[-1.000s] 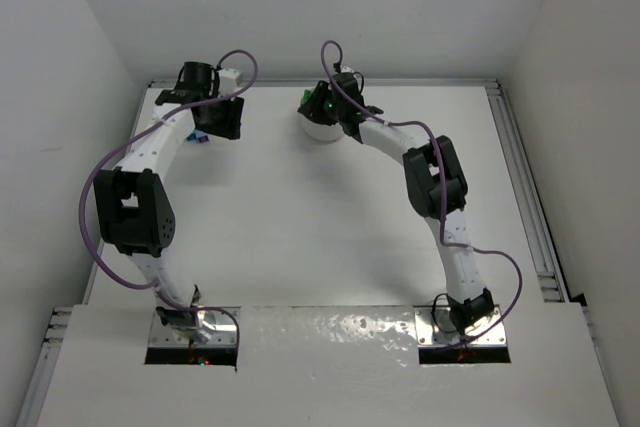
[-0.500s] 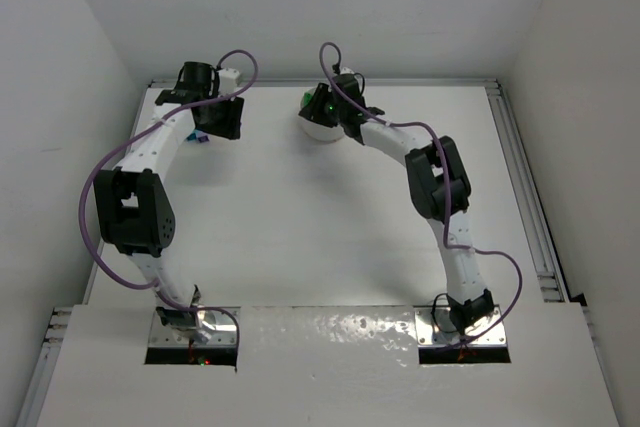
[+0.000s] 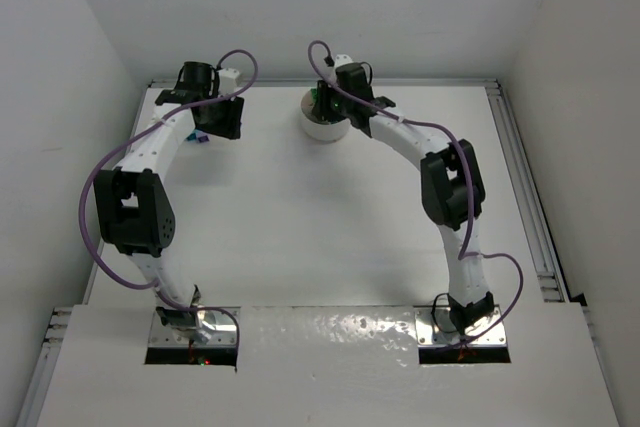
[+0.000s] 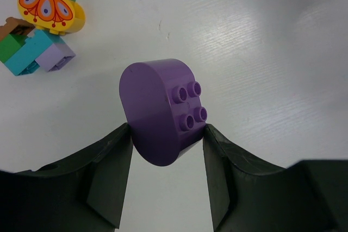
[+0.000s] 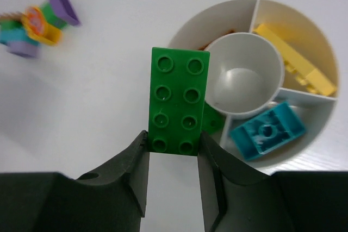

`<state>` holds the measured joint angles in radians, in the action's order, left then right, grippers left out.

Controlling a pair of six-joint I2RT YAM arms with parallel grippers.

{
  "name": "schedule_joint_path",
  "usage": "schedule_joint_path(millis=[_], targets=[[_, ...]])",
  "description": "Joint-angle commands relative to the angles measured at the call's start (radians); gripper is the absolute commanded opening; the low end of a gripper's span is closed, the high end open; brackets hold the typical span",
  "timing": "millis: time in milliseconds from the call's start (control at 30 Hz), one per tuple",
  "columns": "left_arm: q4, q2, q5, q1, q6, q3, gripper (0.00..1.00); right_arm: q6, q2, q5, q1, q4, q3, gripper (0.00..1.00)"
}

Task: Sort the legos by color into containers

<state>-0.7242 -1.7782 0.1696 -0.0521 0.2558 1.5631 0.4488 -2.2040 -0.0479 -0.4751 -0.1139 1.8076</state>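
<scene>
A butterfly-printed yellow brick (image 4: 50, 9) lies at ten o'clock of the purple brick (image 4: 157, 107) pinched by the left gripper (image 4: 167, 134); the right gripper (image 5: 173, 142), pinching a green brick (image 5: 178, 101), has shifted toward three o'clock over the dish (image 5: 196, 23).

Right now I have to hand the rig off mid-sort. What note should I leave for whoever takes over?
Left gripper: shut on a purple brick, close to the loose pile.
Right gripper: shut on a green brick, at the edge of the dish.
Done: yellow brick and teal brick lie in separate sections; a green piece shows in the dish under the held one.
Left: place both held bricks, then sort the pile.
</scene>
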Motion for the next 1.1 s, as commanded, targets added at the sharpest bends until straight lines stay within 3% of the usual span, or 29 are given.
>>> schedule_joint_path(millis=[0,133,400,800,933,1067], targets=[[0.039,0.042,0.018,0.012,-0.007,0.008,0.00,-0.268,0.037,0.071,-0.003,-0.053,0.050,0.23],[0.035,0.043,0.008,0.014,-0.003,0.008,0.00,-0.459,0.000,0.140,-0.011,-0.122,0.124,0.22],[0.039,0.046,0.008,0.015,-0.007,-0.002,0.00,-0.740,0.024,0.218,-0.063,-0.113,0.067,0.15],[0.049,0.051,0.016,0.018,-0.013,-0.009,0.00,-0.838,-0.008,0.342,-0.114,0.055,-0.004,0.12],[0.049,0.057,0.015,0.023,-0.010,-0.015,0.00,-0.820,-0.031,0.428,-0.115,0.075,-0.008,0.12],[0.049,0.057,0.015,0.028,-0.009,-0.021,0.00,-0.802,-0.030,0.415,-0.115,0.083,-0.010,0.14]])
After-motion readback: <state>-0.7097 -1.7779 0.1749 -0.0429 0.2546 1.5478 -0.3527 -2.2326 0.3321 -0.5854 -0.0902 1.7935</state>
